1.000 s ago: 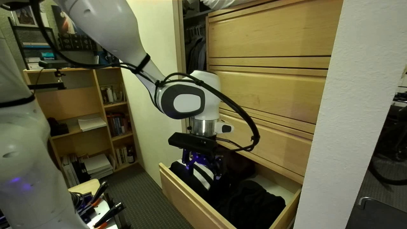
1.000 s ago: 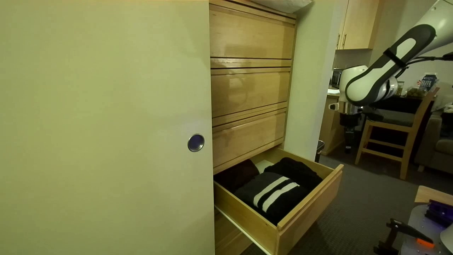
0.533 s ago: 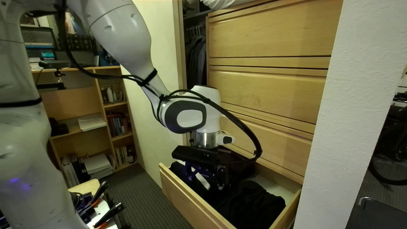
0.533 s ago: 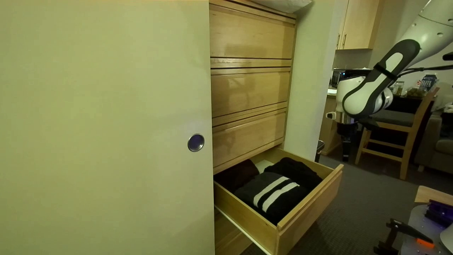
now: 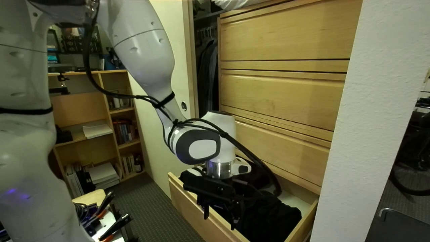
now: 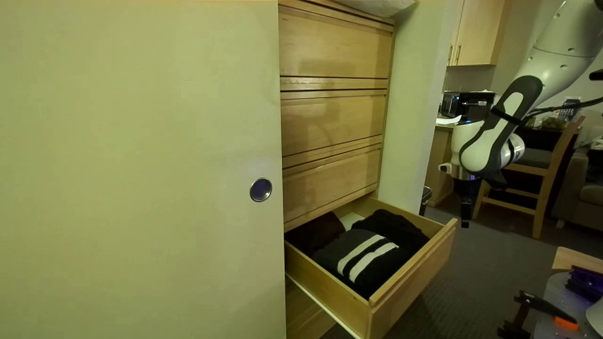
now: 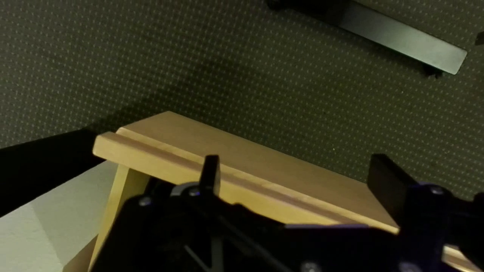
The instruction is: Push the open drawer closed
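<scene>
ELITE, near as I can read it! Pale capitals on dark package (image 6: 570,113), far side of room, in an exterior view. Letters blurred, and my own cable (image 6: 586,103) cuts right across package's front. Over to bookcase (image 5: 79,109) in an exterior view: book spines (image 5: 126,132) packed upright, titles too small for me. Higher up, row of black spines or boxes (image 5: 75,44), pale marks, illegible from here. Down to clamp (image 6: 549,307): small pale mark, print or glint, I can't tell.

Gripper (image 7: 295,172) spread wide over the drawer front (image 7: 245,158); dotted carpet (image 7: 189,53) beyond.
</scene>
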`<state>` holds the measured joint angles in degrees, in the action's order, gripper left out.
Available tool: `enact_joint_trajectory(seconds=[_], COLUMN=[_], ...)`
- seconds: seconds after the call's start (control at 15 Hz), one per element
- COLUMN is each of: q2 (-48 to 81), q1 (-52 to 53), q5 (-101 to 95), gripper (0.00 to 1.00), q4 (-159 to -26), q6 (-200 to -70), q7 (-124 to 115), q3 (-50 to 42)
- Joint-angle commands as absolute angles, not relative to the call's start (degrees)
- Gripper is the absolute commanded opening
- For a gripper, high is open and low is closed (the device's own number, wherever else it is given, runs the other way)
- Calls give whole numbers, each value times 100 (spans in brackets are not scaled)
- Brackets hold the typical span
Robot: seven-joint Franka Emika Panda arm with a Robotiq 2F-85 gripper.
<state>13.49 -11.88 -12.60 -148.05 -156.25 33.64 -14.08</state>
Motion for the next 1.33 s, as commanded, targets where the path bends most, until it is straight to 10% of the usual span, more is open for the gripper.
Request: enact_joint_trajectory(seconds=[0.0,1.27], q2=[1652,1986], q1=[-1529,-1285], q5=[-1562,-1583], gripper=[100,100], q4=[-14795,-15123], q6=[-15989,-16062], q7=[3527,3230], q3=[-1409,-926])
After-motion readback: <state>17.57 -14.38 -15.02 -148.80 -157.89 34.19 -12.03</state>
